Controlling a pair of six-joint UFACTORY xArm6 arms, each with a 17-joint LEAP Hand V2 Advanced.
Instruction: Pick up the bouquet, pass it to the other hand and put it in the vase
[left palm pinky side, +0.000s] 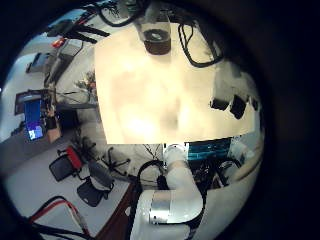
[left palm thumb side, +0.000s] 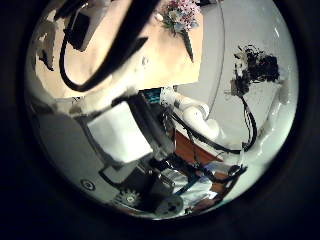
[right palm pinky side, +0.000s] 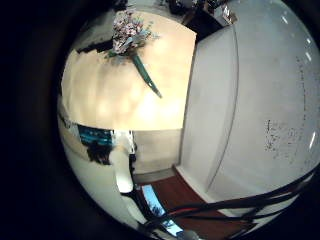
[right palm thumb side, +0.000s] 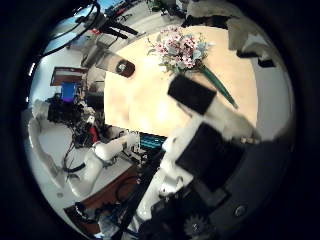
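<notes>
While the bouquet (right palm thumb side: 181, 49) lies flat on the pale desk (right palm thumb side: 160, 95), its stem (right palm thumb side: 222, 87) running long and thin away from the soft cluster of blooms, the right robot hand (right palm thumb side: 205, 135) hangs above it, blocky fingers loosely spread, holding nothing. It looks the nearer hand. The glass vase (left palm pinky side: 156, 36) stands apart. The left robot hand's fingers: cannot tell.

— What's the room like?
— A pale wooden desk (right palm pinky side: 120, 85) stands beside a plain white wall (right palm pinky side: 250, 110), with reddish-brown floor (right palm pinky side: 195, 195) below it.
— Any other furniture?
— Black office chairs (left palm pinky side: 85, 180) on a light floor, and a cluttered workbench (left palm pinky side: 45, 105) behind them.
</notes>
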